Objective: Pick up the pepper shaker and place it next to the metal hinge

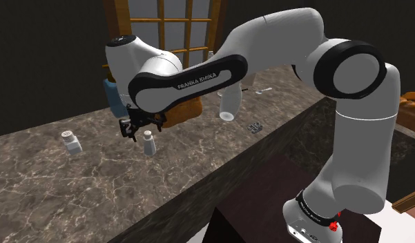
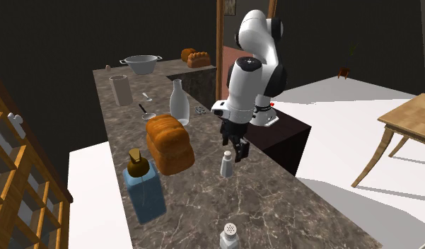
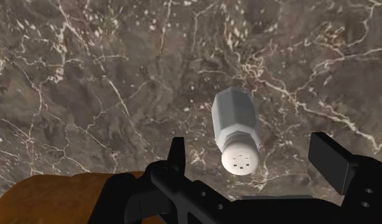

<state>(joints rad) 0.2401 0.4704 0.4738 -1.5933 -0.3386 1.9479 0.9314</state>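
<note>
A small white pepper shaker [image 1: 150,142] [image 2: 226,165] [image 3: 236,129] with a holed cap stands upright on the dark marble counter [image 1: 199,166]. My black gripper [image 1: 139,128] [image 2: 237,146] [image 3: 253,164] hovers just above it, open. In the wrist view the shaker's cap sits between the two fingers [image 3: 332,161], nearer the finger beside the bread, and neither touches it. The small metal hinge [image 1: 254,128] [image 2: 201,109] lies flat on the counter farther along, near its front edge and past a clear bottle.
A second white shaker [image 1: 70,140] [image 2: 230,235] stands farther down the counter. A bread loaf [image 2: 168,143] [image 3: 49,197] lies close behind the gripper. A clear bottle [image 1: 228,107] [image 2: 178,103], a blue soap dispenser [image 2: 143,185], a cup [image 2: 120,90] and a colander [image 2: 141,64] also stand there.
</note>
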